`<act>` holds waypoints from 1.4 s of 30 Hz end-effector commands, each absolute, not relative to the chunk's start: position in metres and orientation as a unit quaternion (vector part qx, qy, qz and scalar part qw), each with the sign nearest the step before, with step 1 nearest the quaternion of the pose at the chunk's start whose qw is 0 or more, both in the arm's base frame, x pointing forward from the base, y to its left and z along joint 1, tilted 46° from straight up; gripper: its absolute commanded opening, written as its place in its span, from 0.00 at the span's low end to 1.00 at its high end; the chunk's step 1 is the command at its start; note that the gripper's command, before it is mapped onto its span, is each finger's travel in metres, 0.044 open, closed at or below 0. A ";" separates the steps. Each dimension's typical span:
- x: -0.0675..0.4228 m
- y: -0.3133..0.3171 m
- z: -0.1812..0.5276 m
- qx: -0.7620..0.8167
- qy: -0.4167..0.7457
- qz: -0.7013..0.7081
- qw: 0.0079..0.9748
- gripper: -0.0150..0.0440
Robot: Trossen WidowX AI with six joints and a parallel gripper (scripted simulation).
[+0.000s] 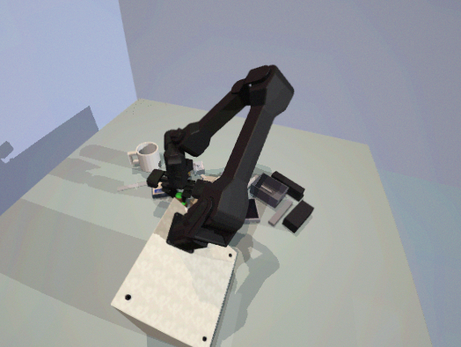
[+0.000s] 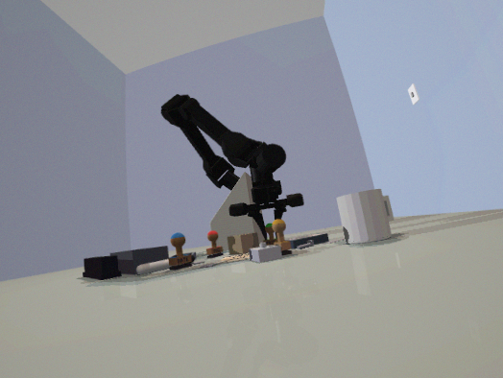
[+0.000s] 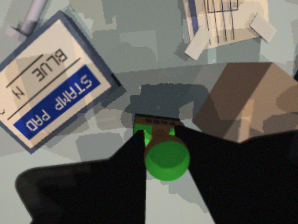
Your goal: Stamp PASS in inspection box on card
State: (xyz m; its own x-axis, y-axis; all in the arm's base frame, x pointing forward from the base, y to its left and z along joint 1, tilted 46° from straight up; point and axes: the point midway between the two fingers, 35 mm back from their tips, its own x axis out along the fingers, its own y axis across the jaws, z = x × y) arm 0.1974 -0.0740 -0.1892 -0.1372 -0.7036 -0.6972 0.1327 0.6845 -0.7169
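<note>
My gripper [image 3: 159, 133] [image 2: 271, 233] is shut on the green-knobbed stamp [image 3: 167, 160] [image 2: 269, 225], low at the bench. The stamp's wooden block lies just beyond the fingertips in the wrist view, its lettering too small to read. The blue stamp pad [image 3: 45, 75] [image 2: 312, 240] is left of the stamp in the wrist view, with a label reading STAMP PAD, BLUE. The card [image 3: 245, 36], with printed lines and pale pieces at its corners, shows only in part at the top. Its full inspection box cannot be made out.
A brown block [image 3: 240, 100] [image 2: 243, 243] stands right of the stamp in the wrist view. Stamps with orange [image 2: 278, 226], red [image 2: 212, 235] and blue [image 2: 178, 239] knobs stand nearby. A mug [image 1: 149, 157] [image 2: 364, 216], a dark tray [image 1: 268, 191] and black blocks [image 1: 299, 217] stand farther out.
</note>
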 end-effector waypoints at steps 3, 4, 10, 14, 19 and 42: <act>0.198 -0.072 -0.188 -0.206 0.677 -0.335 0.622 0.25; 0.198 -0.071 -0.188 -0.206 0.677 -0.335 0.622 0.25; 0.199 -0.069 -0.186 -0.206 0.677 -0.335 0.622 0.25; 0.199 -0.068 -0.185 -0.206 0.677 -0.335 0.622 0.25; 0.200 -0.066 -0.184 -0.206 0.677 -0.334 0.623 0.25; 0.203 -0.058 -0.177 -0.206 0.677 -0.333 0.623 0.25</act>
